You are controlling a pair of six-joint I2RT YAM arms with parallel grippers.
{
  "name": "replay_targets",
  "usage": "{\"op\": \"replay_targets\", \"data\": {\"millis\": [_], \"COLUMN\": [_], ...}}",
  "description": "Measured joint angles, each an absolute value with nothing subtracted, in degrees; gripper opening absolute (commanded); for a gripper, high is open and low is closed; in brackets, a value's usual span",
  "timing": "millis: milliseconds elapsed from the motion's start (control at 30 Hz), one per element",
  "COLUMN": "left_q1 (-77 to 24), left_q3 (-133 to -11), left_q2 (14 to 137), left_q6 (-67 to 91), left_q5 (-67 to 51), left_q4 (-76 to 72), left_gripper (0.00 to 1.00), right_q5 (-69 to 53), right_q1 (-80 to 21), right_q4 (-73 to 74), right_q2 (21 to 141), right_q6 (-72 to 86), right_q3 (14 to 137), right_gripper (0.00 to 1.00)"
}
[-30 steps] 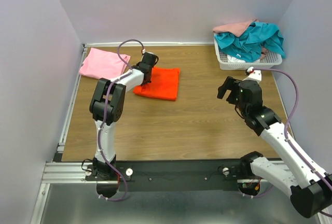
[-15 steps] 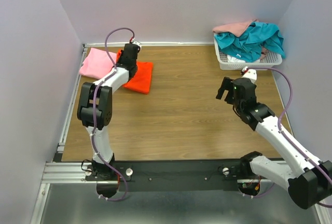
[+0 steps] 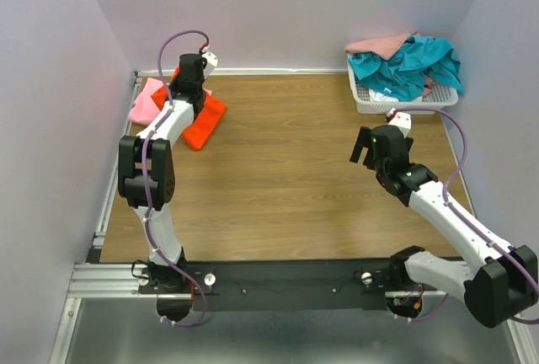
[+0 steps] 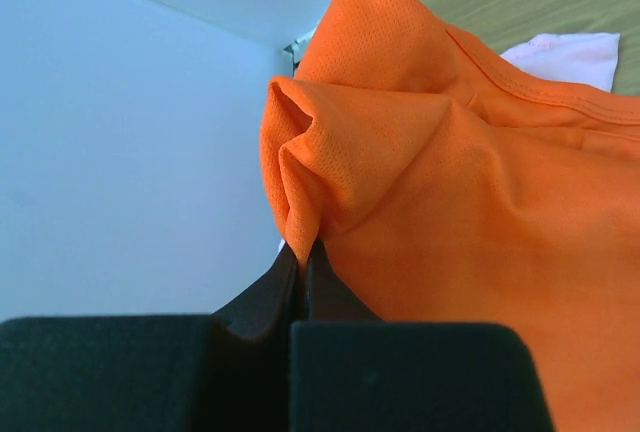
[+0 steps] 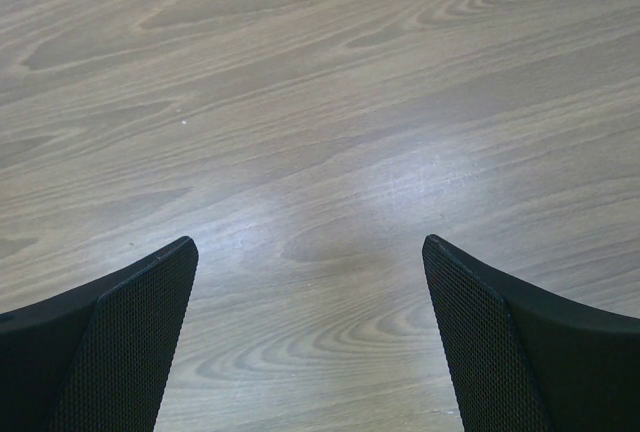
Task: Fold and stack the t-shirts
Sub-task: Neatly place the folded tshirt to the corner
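My left gripper (image 3: 187, 86) is shut on the folded bright orange t-shirt (image 3: 200, 121) at the far left, and holds it partly over the folded light pink t-shirt (image 3: 144, 103). In the left wrist view the orange cloth (image 4: 470, 192) bunches between my shut fingers (image 4: 262, 292), with the pink shirt (image 4: 570, 52) behind. The teal t-shirt (image 3: 408, 65) and the peach-pink t-shirt (image 3: 379, 44) lie heaped in the basket. My right gripper (image 3: 364, 147) is open and empty above bare wood (image 5: 320, 152) at the right.
The white mesh basket (image 3: 370, 101) stands at the far right corner. Walls close the table on the left, back and right. A metal rail (image 3: 114, 179) runs along the left edge.
My left gripper has carried the orange t-shirt leftward from mid-table to the pink shirt at the far left. My right arm has shifted slightly.
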State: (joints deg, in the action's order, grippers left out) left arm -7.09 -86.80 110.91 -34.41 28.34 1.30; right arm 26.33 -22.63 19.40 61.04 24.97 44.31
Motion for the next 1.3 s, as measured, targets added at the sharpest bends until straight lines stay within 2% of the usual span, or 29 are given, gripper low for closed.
{"op": "replay_targets", "data": {"millis": [400,767,1000,1300], "left_q1": [-6.22,-4.1,-1.06,2.83], "left_q3": [-87.11,-88.01,-90.41,-98.45], "left_q2": [105.91,102.94,107.53,119.5], "left_q6": [-33.5,-30.24,-28.93,-25.87], "left_q5": [23.27,18.11,16.4,18.06], "left_q4": [1.34,-0.75,-0.82,-0.1], "left_gripper": [0.0,0.0,0.0,0.0], "right_q5": [27.62,28.16,28.73,28.93], "right_q1": [-22.63,-22.63,-22.63,-22.63], "right_q4": [19.44,19.44,19.44,19.46], "right_q2": [63.99,59.81,59.81,61.01], "right_q6": [24.47,24.4,24.38,24.38], "right_q3": [44.56,44.56,44.56,44.69], "right_gripper": [1.0,1.0,1.0,1.0]}}
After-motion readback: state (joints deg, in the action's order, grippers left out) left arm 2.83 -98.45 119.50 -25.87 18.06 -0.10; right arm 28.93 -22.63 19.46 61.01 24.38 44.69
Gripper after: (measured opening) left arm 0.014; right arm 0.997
